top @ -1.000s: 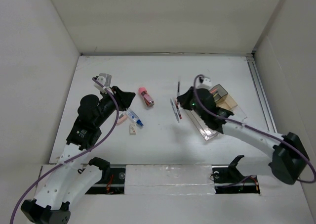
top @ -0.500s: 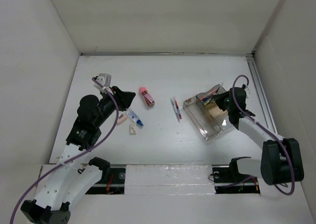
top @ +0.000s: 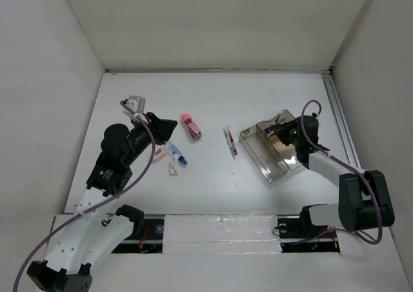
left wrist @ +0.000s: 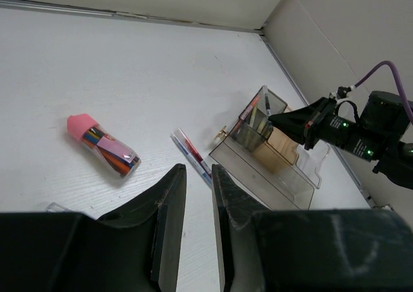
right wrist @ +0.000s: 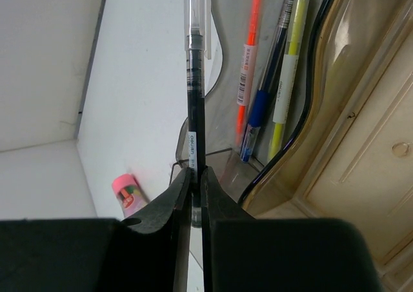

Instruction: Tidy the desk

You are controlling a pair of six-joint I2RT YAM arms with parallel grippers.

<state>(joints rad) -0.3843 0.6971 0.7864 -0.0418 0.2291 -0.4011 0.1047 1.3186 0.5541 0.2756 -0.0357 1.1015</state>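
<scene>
Only the right wrist view shows the right gripper (right wrist: 193, 176) clamped on a black pen (right wrist: 195, 92) at the clear organizer (right wrist: 335, 111); the top view does not resolve this. The left gripper (left wrist: 193, 182) has its jaws slightly apart and empty. The desk (top: 213, 98) lies beneath both grippers, with bare surface ahead of the left jaws and the metal rail (top: 340, 124) beside the right.

Counting now: one clear organizer tray (top: 263, 159), one pink-capped tube (top: 191, 126), two loose pens (top: 229, 142), three pens lying inside (right wrist: 284, 79), one black-ink pen (right wrist: 195, 98).
</scene>
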